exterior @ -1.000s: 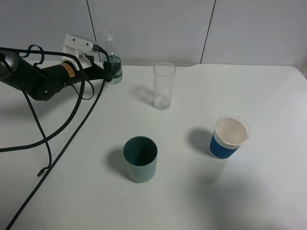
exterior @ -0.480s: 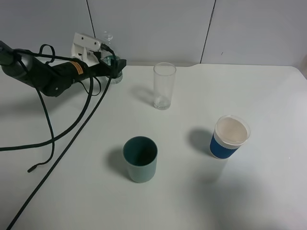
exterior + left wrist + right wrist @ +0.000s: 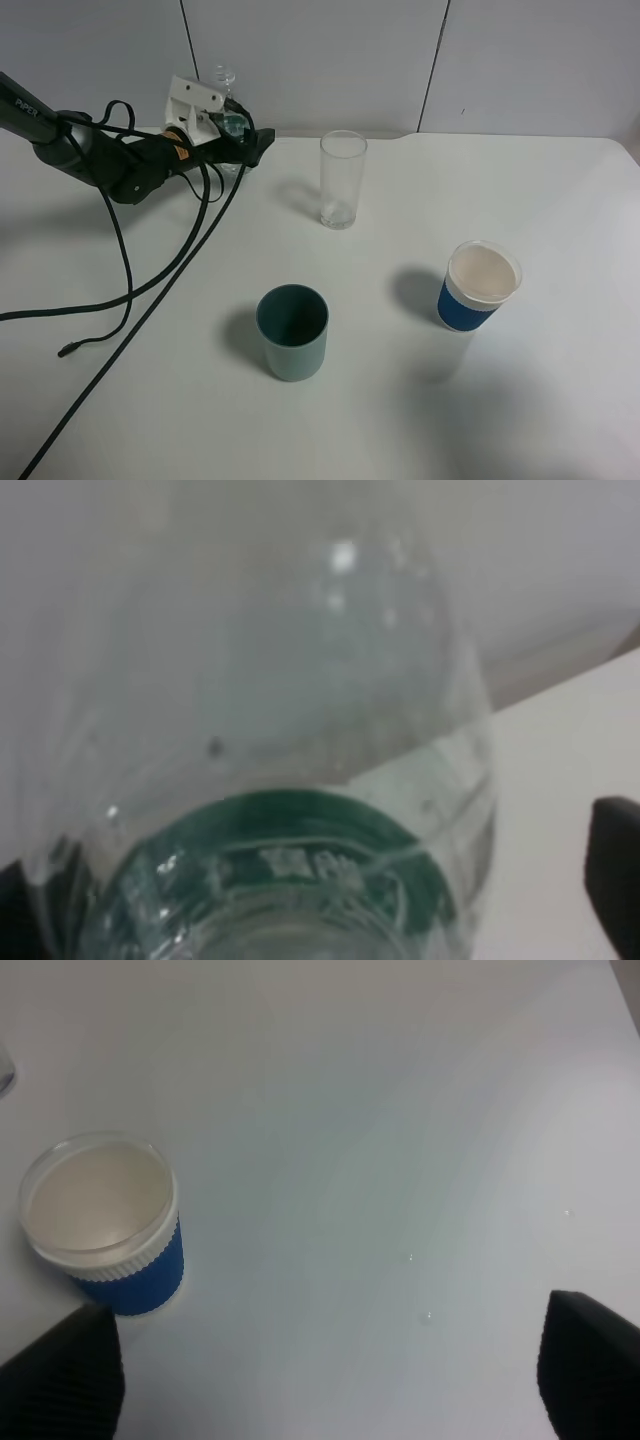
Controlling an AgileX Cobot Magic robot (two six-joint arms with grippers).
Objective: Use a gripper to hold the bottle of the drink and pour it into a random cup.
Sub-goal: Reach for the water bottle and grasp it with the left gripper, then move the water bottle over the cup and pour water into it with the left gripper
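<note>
Upper left of the exterior high frame: the bottle [image 3: 232,122] stands upright on the tabletop [image 3: 560,200] close to the back wall. The left gripper [image 3: 243,138] comes in level from the left, so the jaws meet the bottle's body side-on.

Left wrist view: the bottle [image 3: 290,780] fills the frame, green label band low. One black finger [image 3: 615,865] shows at the right edge, with bare tabletop between it and the bottle. The jaws are spread wide around the bottle and not yet clamped.

The tall clear glass [image 3: 342,180] stands to the bottle's right, apart from it, likely within easy reach for the pour. The teal cup [image 3: 292,332] is at lower centre and the blue cup [image 3: 478,287] at lower right.

The right gripper [image 3: 325,1365] is absent from the exterior view. Its own view shows the jaws released with nothing between them, and the blue cup [image 3: 100,1225] below.

Against one second ago: the left gripper and its white block [image 3: 197,100] have shifted rightward, and the fingertips now pass the bottle. The bottle and all three cups are unmoved.
</note>
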